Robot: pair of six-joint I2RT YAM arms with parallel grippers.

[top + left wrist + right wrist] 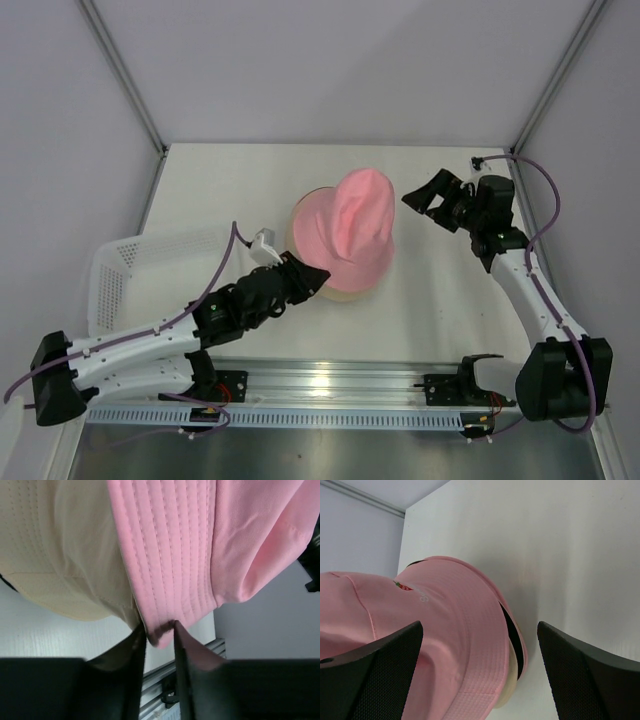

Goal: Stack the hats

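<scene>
One pink hat (345,235), one beige hat (60,555), one black hat (516,642) (just its edge showing) and one white basket (115,270).

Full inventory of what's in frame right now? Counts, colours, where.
pink hat: 1, pink, top of the pile, mid-table
black hat: 1, black, only an edge shows under the pink brim
beige hat: 1, beige, bottom of the pile
basket: 1, white, left side of the table
table: 1, white, under everything
rail: 1, silver, near edge, carries both arm bases
left hand: 1, black, opening by the pink hat's brim at the pile's near-left edge
right hand: 1, black, open, right of the pile, holding nothing
</scene>
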